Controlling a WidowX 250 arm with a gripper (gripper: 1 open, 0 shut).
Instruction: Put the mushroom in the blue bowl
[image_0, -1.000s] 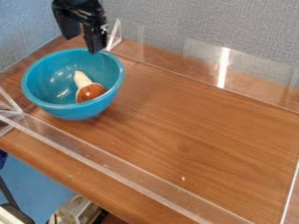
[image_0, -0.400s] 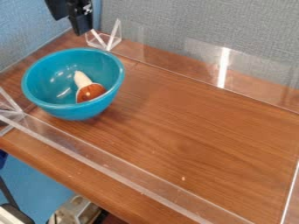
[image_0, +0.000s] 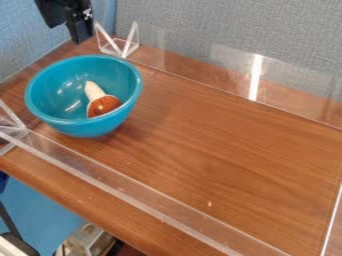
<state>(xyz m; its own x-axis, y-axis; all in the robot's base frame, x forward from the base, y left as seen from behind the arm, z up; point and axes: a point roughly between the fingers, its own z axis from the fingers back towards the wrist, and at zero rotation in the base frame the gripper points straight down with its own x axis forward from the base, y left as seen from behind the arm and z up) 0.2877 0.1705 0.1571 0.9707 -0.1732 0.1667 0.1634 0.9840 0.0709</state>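
The blue bowl (image_0: 83, 95) stands on the wooden table at the left. Inside it lies the mushroom (image_0: 100, 101), cream stem pointing up-left and reddish-brown cap toward the bowl's right wall. My black gripper (image_0: 76, 30) hangs at the top left of the picture, above and behind the bowl, well clear of its rim. Only its lower part shows, partly cut by the top edge. Its fingers stand apart with nothing between them.
Low clear acrylic walls (image_0: 254, 70) fence the wooden table (image_0: 227, 150) on all sides, with small triangular clear braces (image_0: 120, 42) at the back left corner. A grey-blue wall stands behind.
The gripper has moved up and to the left, from just over the bowl's back rim to the picture's top left corner. Bowl and mushroom have stayed in place.
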